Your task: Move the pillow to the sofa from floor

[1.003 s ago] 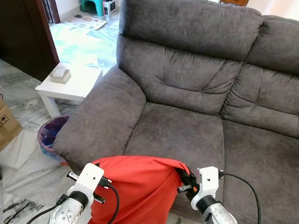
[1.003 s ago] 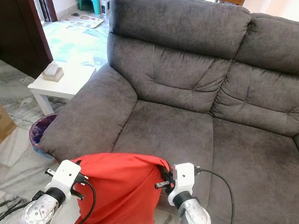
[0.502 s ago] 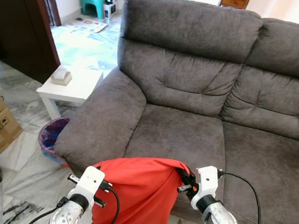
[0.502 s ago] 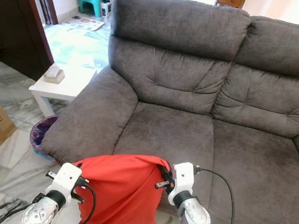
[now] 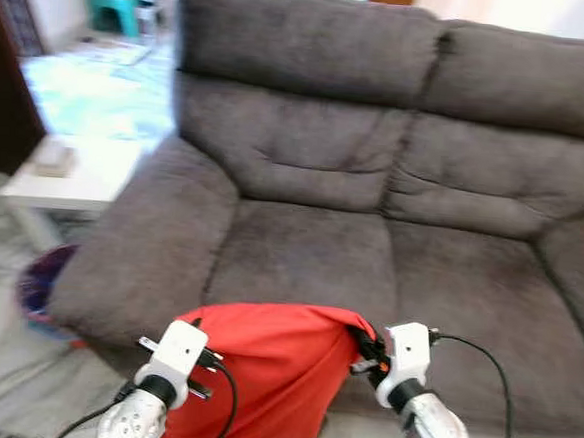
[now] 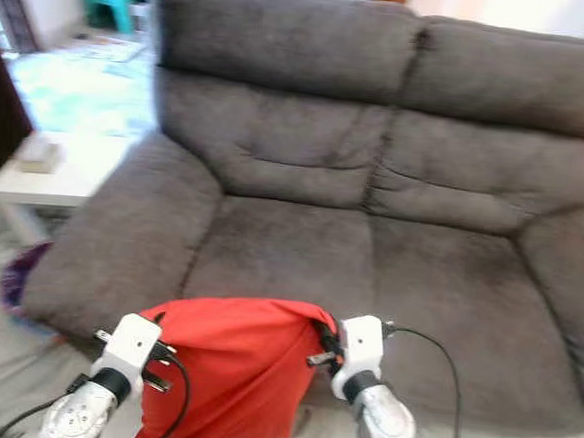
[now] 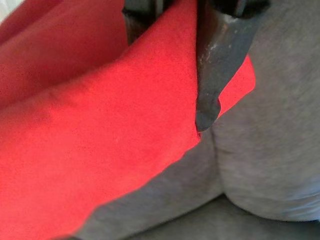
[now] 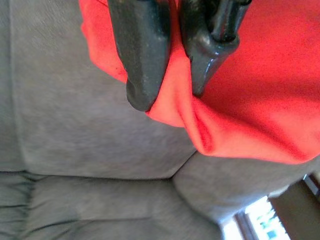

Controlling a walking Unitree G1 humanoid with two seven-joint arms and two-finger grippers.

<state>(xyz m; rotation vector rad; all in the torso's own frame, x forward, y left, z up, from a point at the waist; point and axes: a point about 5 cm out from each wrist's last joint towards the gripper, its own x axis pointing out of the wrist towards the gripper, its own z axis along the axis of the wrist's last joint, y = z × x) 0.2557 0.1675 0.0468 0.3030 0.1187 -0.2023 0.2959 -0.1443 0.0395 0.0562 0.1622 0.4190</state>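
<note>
A red pillow (image 5: pixel 271 373) hangs between my two arms, in front of the front edge of the dark grey sofa (image 5: pixel 310 250). My left gripper (image 7: pixel 172 75) is shut on the pillow's left top corner, with red cloth pinched between its black fingers (image 7: pixel 217 65). On the pillow's right top corner my right gripper (image 8: pixel 170 85) is shut, the fabric bunched between its fingers (image 8: pixel 137 55). The pillow's top edge is about level with the seat cushion (image 6: pixel 280 248); its lower part hangs below the seat front.
A white side table (image 5: pixel 59 178) with a small beige object stands left of the sofa arm. A purple bin (image 5: pixel 39 282) sits on the marble floor beneath it. A dark door is at the far left, a teal stool far behind.
The camera has swung right, so more of the two-seat sofa shows and the side table has slid left. Both grippers still hold the pillow at the same height in front of the seat.
</note>
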